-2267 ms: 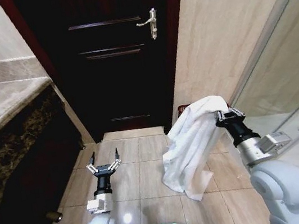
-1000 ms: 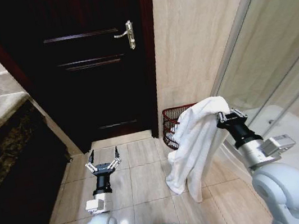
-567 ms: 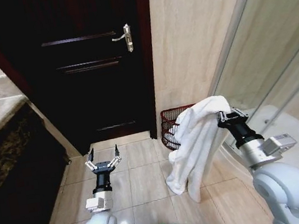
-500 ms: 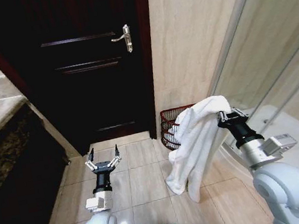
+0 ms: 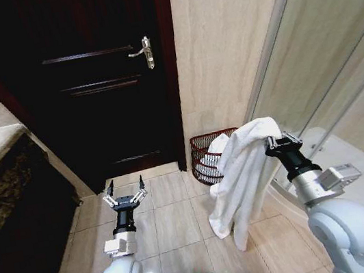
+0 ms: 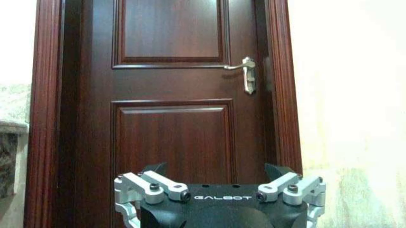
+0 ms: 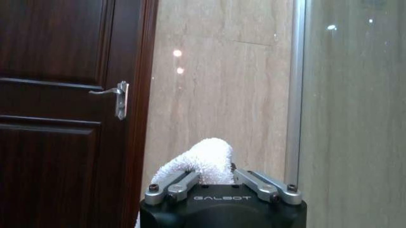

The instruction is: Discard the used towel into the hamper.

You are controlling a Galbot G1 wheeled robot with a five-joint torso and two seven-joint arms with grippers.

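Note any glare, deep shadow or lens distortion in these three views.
Head view: the wall and shower glass lines splay outward as a wide lens would make them, the door is near black, and the towel in the right hand reads bright. Right wrist view: two glare spots on the wall. Left wrist view: door unevenly lit, with glare on its upper part.

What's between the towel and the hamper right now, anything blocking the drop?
Nothing visible. The right claw holds the towel up off the floor, and the hamper stands just beyond it against the tiled wall, partly hidden by the hanging cloth. The left claw is open over the floor tiles, off to the side.
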